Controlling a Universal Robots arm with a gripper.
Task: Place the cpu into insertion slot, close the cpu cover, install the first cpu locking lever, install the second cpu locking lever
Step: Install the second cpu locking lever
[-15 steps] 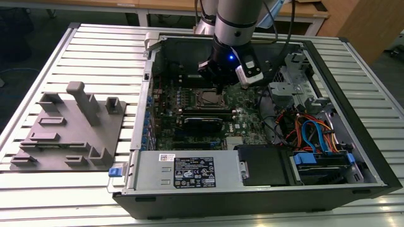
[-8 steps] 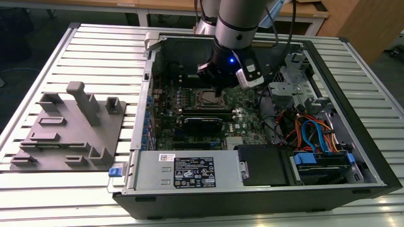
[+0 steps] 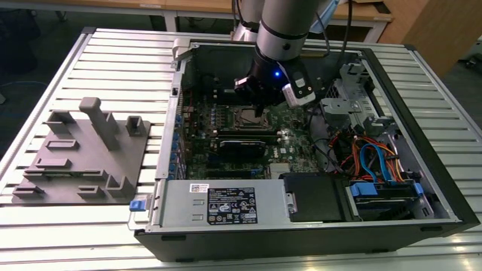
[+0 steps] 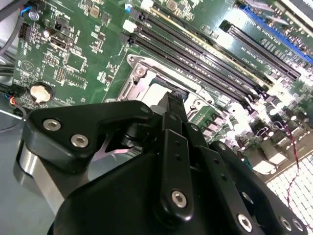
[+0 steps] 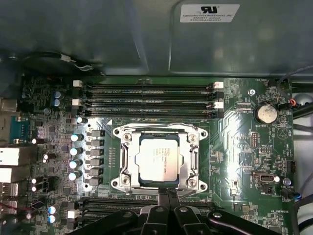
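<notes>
While I am hovering inside the open computer case (image 3: pixel 421 141), my tool (image 5: pixel 167 196) is hanging just over the edge of the insertion slot (image 5: pixel 122 161) on the green motherboard (image 5: pixel 239 147). Its fingers (image 4: pixel 173 110) are pressed together into one narrow black tip, gripping nothing that I can see. The cpu (image 5: pixel 158 159) is sitting flat in the slot directly ahead of the tip, its dull silvery top showing. The cpu cover (image 5: pixel 193 159) is lying down around it, the chip showing through its square window. In the first wrist view the tip is reaching the near rim of the cover; I cannot tell whether it is touching. Long black memory slots (image 5: pixel 146 100) are running beyond the socket, on its far side from my tool. In the exterior view my arm (image 3: pixel 283 28) is coming down into the case, which is resting on the slatted bench (image 3: pixel 113 62), with a grey fixture plate (image 3: pixel 79 155) well off to one side of the case.
</notes>
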